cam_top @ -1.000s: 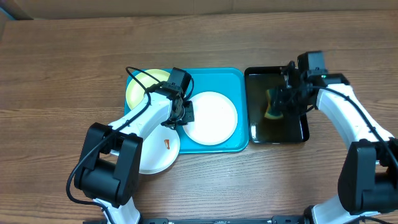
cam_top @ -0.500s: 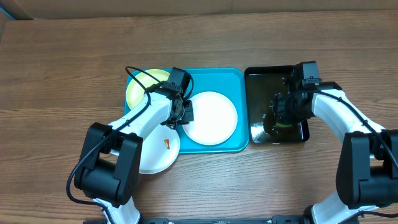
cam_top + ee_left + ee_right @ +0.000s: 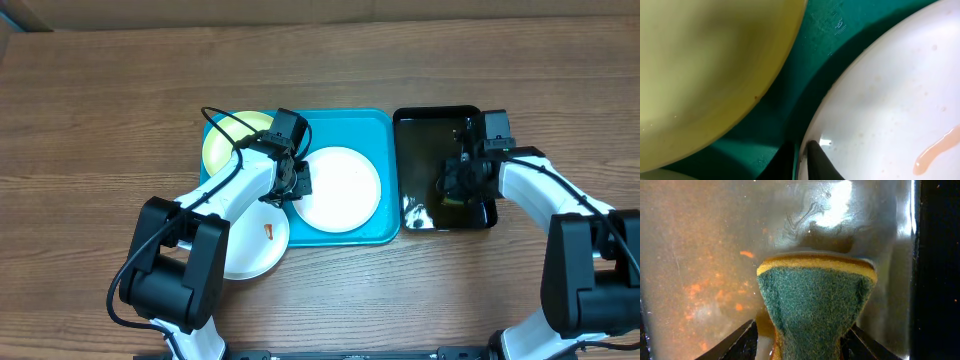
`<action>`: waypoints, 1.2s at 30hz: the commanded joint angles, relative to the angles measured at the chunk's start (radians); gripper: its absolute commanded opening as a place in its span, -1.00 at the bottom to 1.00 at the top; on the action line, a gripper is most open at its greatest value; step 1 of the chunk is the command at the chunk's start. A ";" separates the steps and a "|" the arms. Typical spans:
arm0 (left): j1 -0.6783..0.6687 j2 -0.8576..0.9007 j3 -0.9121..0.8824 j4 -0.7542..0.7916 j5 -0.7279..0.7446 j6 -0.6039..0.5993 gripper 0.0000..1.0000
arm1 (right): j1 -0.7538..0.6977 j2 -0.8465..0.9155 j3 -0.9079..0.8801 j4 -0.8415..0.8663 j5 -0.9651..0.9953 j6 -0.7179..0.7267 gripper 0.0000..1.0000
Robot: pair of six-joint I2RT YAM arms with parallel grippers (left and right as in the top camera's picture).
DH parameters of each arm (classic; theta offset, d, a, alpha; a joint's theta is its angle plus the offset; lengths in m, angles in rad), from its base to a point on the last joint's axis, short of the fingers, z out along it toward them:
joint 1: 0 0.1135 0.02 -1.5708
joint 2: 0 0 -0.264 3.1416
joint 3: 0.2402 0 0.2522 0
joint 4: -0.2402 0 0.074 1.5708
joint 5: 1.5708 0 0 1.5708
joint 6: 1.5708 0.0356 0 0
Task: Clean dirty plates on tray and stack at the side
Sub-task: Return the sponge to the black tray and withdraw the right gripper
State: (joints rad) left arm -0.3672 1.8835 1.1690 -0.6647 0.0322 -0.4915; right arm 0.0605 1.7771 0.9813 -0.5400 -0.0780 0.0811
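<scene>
On the turquoise tray [image 3: 350,125] in the middle of the wooden counter [image 3: 100,100], a white plate [image 3: 345,190] lies flat on the right half. The left gripper [image 3: 801,159] is clamped on its left rim, and the wrist cam shows the two dark fingers nearly closed with only the plate's edge between them. That plate has a pale orange streak [image 3: 935,152] on it, off to the side of the grip. A yellow-green plate [image 3: 222,145] sits in the tray's far-left corner, close to the white one but with a strip of tray showing between them. A second white plate [image 3: 255,245] with a small orange smear [image 3: 268,232] overlaps the tray's near-left corner and hangs out onto the counter. Just right of the turquoise tray is the black tray [image 3: 430,110] of murky water [image 3: 705,255] with orange flecks in it. The right gripper [image 3: 805,337] is down in there, letting go of a sponge [image 3: 815,300], green scrubby side facing the camera and yellow layer on the far end.
</scene>
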 commanded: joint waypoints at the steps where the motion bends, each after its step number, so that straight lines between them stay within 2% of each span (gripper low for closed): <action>1: -0.006 0.008 -0.011 0.000 -0.014 -0.003 -0.67 | 0.003 0.005 -0.023 -0.006 -0.021 0.000 0.14; 4: -0.006 0.008 -0.011 0.002 -0.014 -0.002 -0.70 | 0.003 -0.003 0.035 -0.047 -0.047 0.000 0.38; 8: -0.006 0.008 -0.011 0.005 -0.014 -0.003 -0.92 | 0.003 -0.026 0.155 -0.129 -0.047 0.000 0.63; 11: -0.006 0.008 -0.010 0.004 -0.013 -0.003 -0.92 | 0.003 -0.041 0.262 -0.213 -0.046 0.000 0.84; 12: -0.005 0.007 -0.010 0.002 -0.012 -0.003 -0.92 | 0.003 -0.044 0.295 -0.241 -0.046 0.000 1.00; 17: -0.005 0.003 0.030 -0.058 -0.006 -0.002 -0.92 | 0.002 -0.047 0.410 -0.342 0.019 0.000 1.00; 22: -0.005 0.001 0.117 -0.154 -0.005 0.013 -0.92 | -0.024 -0.047 0.428 -0.341 0.116 0.042 1.00; 36: 0.014 0.001 0.363 -0.365 -0.005 0.096 -0.92 | -0.188 -0.047 0.427 -0.383 0.155 0.077 1.00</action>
State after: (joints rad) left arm -0.3649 1.8835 1.4765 -1.0134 0.0322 -0.4393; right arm -0.1066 1.7504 1.3857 -0.9226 0.0578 0.1303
